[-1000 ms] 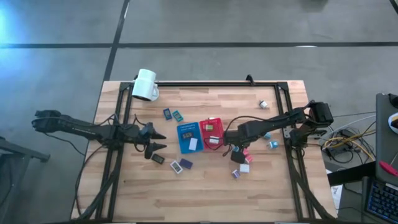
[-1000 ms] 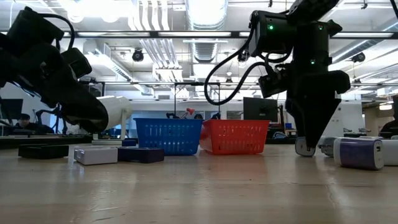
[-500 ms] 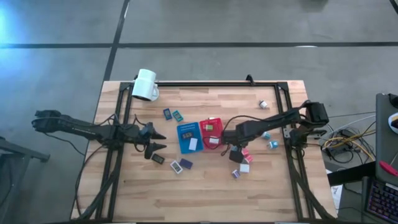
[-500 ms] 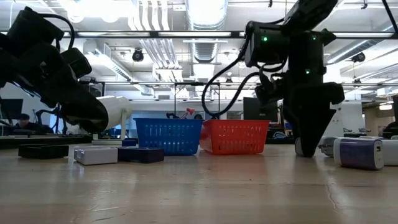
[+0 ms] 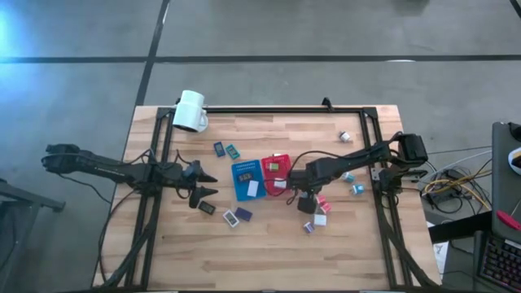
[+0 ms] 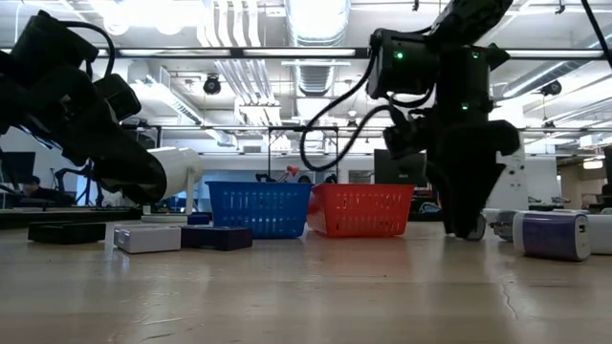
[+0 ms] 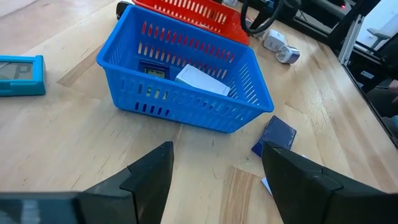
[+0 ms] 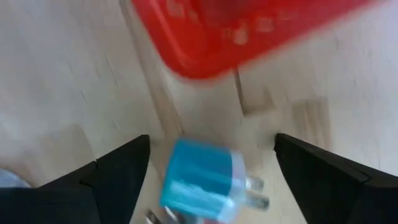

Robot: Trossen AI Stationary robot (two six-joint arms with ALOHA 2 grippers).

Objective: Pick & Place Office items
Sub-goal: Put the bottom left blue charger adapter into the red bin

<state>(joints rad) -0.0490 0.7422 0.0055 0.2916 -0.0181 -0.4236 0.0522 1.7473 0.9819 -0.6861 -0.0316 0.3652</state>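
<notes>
Teal boxy plastic plug piece (image 8: 200,180) framed between spread fingers of right gripper (image 5: 304,203), just beside red slatted plastic basket (image 5: 277,172). Could skid off if pinched off-centre. Left gripper (image 5: 205,184) waiting beyond blue slatted plastic basket (image 7: 186,81), fingers apart, holding nothing.

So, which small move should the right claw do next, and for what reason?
Probably lower straight down and close. The right claw is open, and the small teal plastic block with metal prongs lies on the wooden table between its two dark fingers, near the red plastic basket. The left claw waits open beside the blue plastic basket.
</notes>
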